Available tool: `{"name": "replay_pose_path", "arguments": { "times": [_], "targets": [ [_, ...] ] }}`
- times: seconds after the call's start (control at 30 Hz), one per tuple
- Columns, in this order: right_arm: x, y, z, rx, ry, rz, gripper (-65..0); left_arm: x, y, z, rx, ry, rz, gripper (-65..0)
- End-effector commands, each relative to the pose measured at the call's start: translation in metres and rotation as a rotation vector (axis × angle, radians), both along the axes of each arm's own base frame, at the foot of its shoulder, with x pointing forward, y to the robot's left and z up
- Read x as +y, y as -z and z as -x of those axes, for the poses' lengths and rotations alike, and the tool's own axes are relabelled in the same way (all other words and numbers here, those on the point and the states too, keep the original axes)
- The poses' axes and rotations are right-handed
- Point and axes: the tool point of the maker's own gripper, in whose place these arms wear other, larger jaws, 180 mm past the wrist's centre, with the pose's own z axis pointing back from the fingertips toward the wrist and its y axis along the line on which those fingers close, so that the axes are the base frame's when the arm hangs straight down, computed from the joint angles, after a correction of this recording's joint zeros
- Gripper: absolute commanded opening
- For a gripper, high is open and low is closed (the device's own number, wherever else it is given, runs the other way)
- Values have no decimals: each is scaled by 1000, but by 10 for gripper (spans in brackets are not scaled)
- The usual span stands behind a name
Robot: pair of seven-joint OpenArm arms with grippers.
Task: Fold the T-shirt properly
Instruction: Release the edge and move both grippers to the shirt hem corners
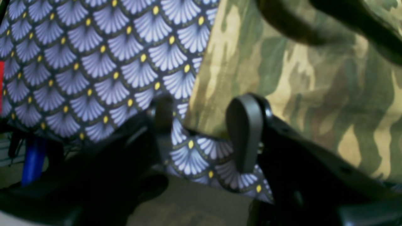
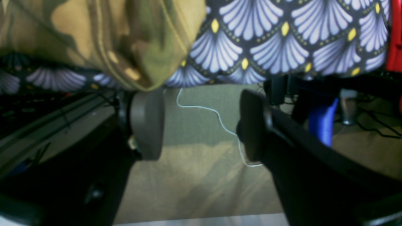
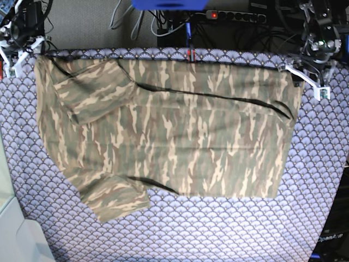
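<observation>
The fan-scale patterned cloth point(image 3: 218, 229) covers the table; on it the camouflage T-shirt point(image 3: 180, 136) lies spread flat, folded lengthwise, 2 sleeves point(image 3: 92, 90) at the base view's left, hem at its right; the left gripper point(image 1: 204, 131) sits at the far right corner, jaws apart, nothing between them, shirt edge just beyond; the right gripper point(image 2: 201, 125), far left corner, gapes wide and empty, a thin white cable on the floor far below seen through the gap
</observation>
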Motion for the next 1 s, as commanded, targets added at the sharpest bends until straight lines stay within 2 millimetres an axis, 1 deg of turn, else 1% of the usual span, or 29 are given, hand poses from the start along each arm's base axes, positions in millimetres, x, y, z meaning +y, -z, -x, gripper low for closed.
{"name": "replay_pose_path", "arguments": {
  "times": [0.0,0.07,0.13,0.23,0.3,0.4,0.47,0.53,0.6,0.67,0.73,0.83,0.9,0.97],
  "targets": [
    [-11,-10,-8,-17,-7,47,-263,5,-12,-7,-40,8,-25,-352],
    [-16,-11,-9,-10,-10,77,-263,5,-13,-8,-42,8,-25,-352],
    [-18,-14,-17,-44,-12,90,-263,4,-13,-7,-42,7,-24,-352],
    [-26,-20,-19,-45,-23,138,-263,4,-12,-7,-42,6,-22,-352],
    [-30,-29,-29,-64,-38,187,-263,4,-12,-7,-42,6,-21,-352],
    [-36,-39,-38,-75,-57,254,-263,3,-13,-10,-50,4,-20,-352],
    [-39,-51,-53,-103,-71,303,-263,3,-15,-14,-59,3,-18,-352],
    [-42,-60,-63,-111,-78,345,-263,4,-16,-15,-64,1,-20,-352],
    [-43,-73,-83,-160,-76,365,-263,2,-23,-19,-81,7,-26,-352],
    [-43,-83,-97,-203,-70,374,-263,1,-33,-25,-110,13,-36,-352],
    [-36,-93,-117,-252,-91,376,-262,0,-50,-39,-162,23,-53,-352],
    [-19,-100,-144,-280,-183,379,-261,-1,-69,-53,-218,31,-70,-349],
    [0,-97,-157,-283,-258,371,-262,-1,-80,-63,-252,36,-79,-348],
    [20,-99,-176,-308,-323,357,-264,0,-90,-75,-289,34,-81,-348]
  ]
}}
